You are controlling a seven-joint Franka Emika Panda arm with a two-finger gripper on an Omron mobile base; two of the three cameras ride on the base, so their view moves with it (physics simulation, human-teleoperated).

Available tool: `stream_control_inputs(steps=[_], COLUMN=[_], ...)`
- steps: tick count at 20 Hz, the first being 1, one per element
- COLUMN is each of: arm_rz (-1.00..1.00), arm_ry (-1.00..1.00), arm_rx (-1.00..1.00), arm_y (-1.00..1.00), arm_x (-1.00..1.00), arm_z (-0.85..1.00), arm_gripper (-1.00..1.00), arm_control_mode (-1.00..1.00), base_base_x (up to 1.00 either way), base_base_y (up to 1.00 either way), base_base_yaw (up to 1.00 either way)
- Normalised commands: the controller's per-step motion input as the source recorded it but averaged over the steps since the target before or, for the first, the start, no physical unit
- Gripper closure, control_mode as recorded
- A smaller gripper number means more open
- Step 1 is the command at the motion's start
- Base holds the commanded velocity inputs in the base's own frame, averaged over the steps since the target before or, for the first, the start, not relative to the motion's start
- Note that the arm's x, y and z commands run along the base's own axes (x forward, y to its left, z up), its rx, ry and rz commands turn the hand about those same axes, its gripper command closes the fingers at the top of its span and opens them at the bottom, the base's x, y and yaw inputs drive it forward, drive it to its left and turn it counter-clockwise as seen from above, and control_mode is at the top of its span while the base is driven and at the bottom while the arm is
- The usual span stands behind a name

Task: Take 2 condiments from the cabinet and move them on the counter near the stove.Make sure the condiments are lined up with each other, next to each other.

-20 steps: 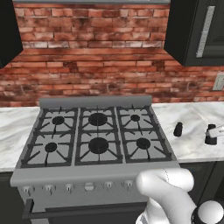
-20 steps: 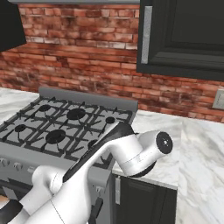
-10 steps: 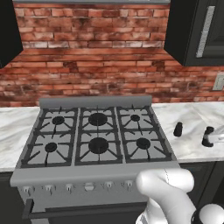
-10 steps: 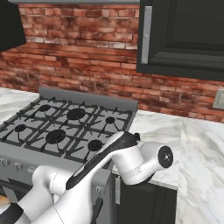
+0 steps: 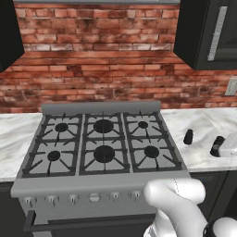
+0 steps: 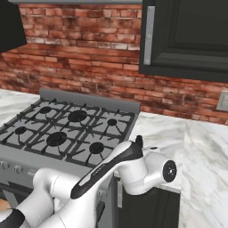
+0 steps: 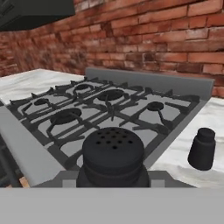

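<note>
One black condiment [image 5: 188, 137] stands upright on the white marble counter [image 5: 206, 121] just right of the stove [image 5: 103, 147]. My gripper [image 5: 221, 146] is at the right edge of the left base view, shut on the second condiment [image 5: 216, 146], a short way right of the first. The hand view shows the held condiment's perforated top [image 7: 113, 153] close up between my fingers [image 7: 162, 178], with the standing condiment [image 7: 202, 148] to its right on the counter [image 7: 214, 114]. I cannot tell whether the held bottle touches the counter. The dark cabinet [image 6: 187, 40] hangs above.
The six-burner stove [image 6: 67, 133] has raised black grates and front knobs [image 5: 51, 200]. A red brick wall [image 5: 102, 69] backs the counter. A wall outlet [image 6: 221, 100] sits at the far right. My bent arm [image 6: 111, 169] crosses the counter's front edge in the right base view.
The hand with the held condiment has sunk slightly and shifted a little left toward the standing one. My elbow has dropped lower in the right base view. The standing condiment has not moved.
</note>
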Motion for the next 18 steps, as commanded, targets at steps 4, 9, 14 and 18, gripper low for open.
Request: stream_control_inputs(steps=[4, 9, 14, 18], arm_rz=[0.07, 0.04, 0.0, 0.0], arm_ry=[-0.01, 0.0, 0.0, 0.0], arm_rx=[0.0, 0.0, 0.02, 0.04], arm_y=[0.0, -0.06, -0.16, -0.01], arm_x=[0.16, 0.16, 0.2, 0.23], arm_z=[-0.04, -0.09, -0.17, -0.06], arm_gripper=[1.0, 1.0, 1.0, 1.0], arm_control_mode=[-1.0, -1.0, -1.0, -1.0], base_base_x=[0.0, 0.0, 0.0, 0.0], base_base_y=[0.0, 0.0, 0.0, 0.0], base_base_yaw=[0.0, 0.0, 0.0, 0.0])
